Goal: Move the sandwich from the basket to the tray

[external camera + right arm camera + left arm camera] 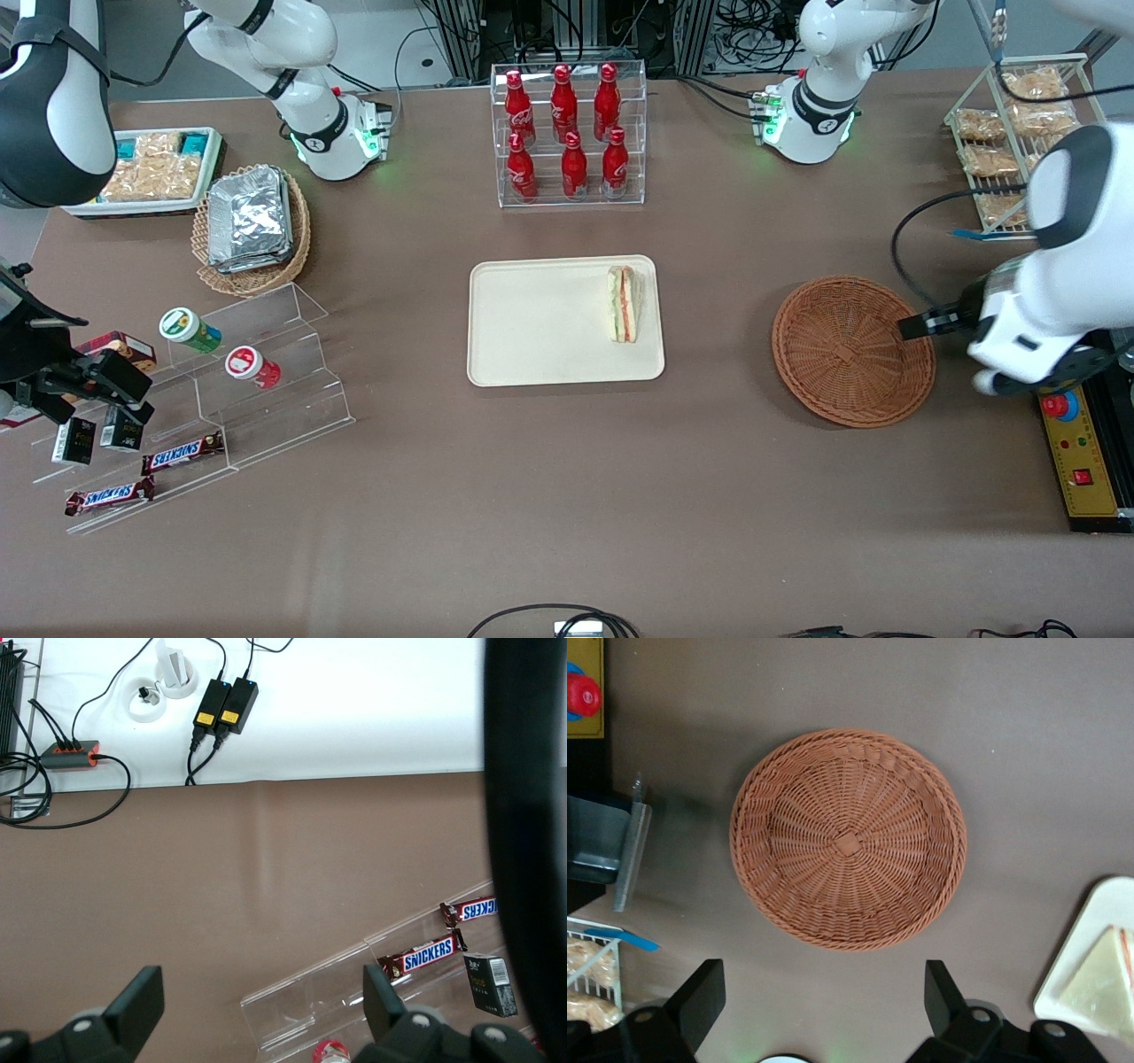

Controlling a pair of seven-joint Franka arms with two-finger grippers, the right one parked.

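The sandwich [623,304] [1103,979], a wrapped white-bread wedge with orange and green filling, lies on the cream tray [540,328] [1099,904], at the tray's end nearest the working arm. The reddish-brown wicker basket [850,350] [848,840] sits on the table toward the working arm's end with nothing in it. My left gripper [926,323] [822,983] hangs high above the basket's edge on the working arm's side. It is open, with only bare table between its fingers.
A clear rack of red bottles [567,133] stands farther from the camera than the tray. A tan basket of foil packs [252,226], a white snack tray [155,168] and acrylic steps [221,390] lie toward the parked arm. A wire rack [1019,124] and button box [1076,452] flank the working arm.
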